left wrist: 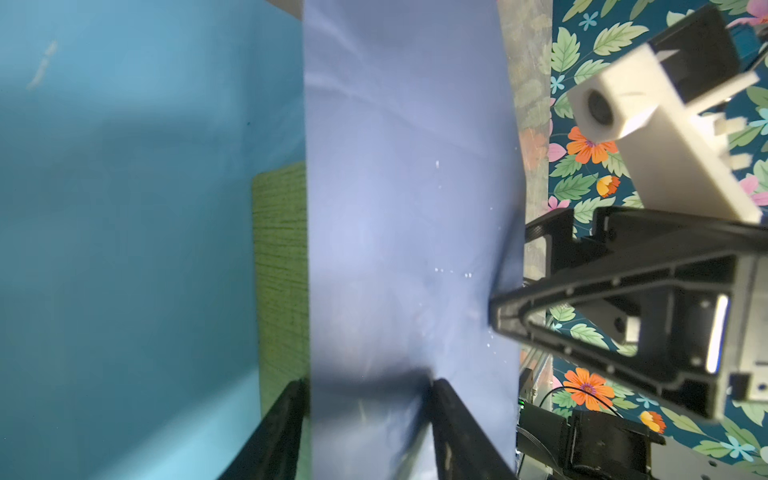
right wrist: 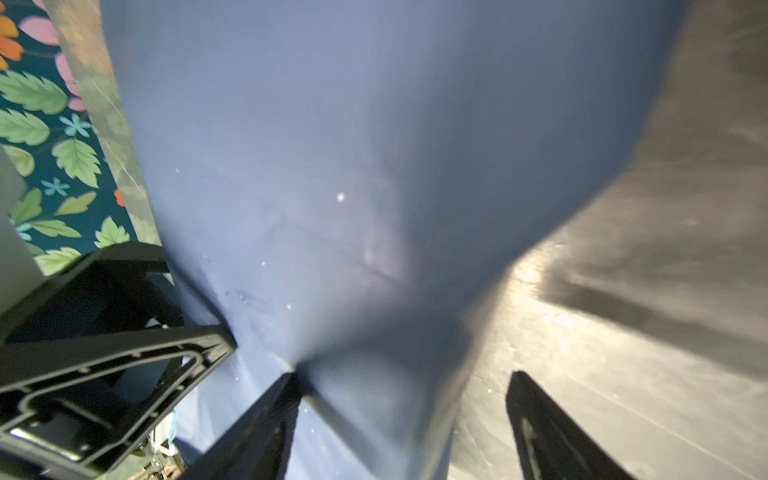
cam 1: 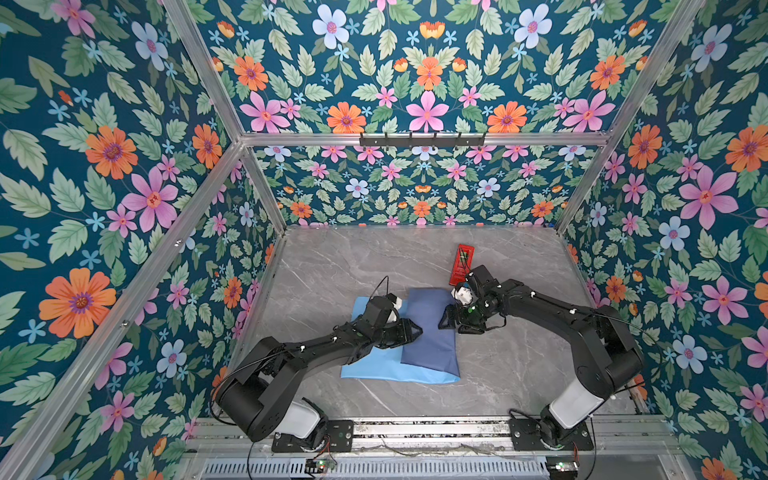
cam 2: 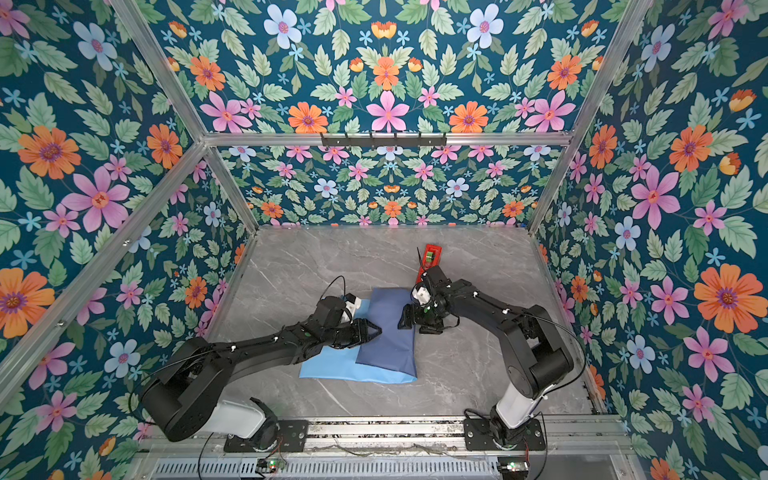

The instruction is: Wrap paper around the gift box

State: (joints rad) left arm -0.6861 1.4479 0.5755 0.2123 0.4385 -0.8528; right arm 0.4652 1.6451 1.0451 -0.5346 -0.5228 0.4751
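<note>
Both grippers at the folded flap, box under the paper
The paper (cam 1: 374,365) lies left of the worktop's (cam 1: 519,374) middle, nearer the front edge, its slate flap folded over the gift box (left wrist: 280,270); only a green strip shows at the flap's edge. My left gripper (left wrist: 368,382) stands partly parted astride that edge. My right gripper (right wrist: 403,376) gapes wide, one finger touching the flap's opposite edge, the other over bare worktop. Red tape dispenser (cam 1: 461,264) sits toward the back edge

Your station is a robotics lab test cell: silver aluminium-profile frame (cam 1: 299,139), flat floral-printed wall panels (cam 1: 424,62), grey marble-patterned tabletop (cam 1: 353,257), and a black jointed left arm (cam 1: 316,345) and right arm (cam 1: 552,309) bolted to a metal base rail (cam 1: 428,428).
</note>
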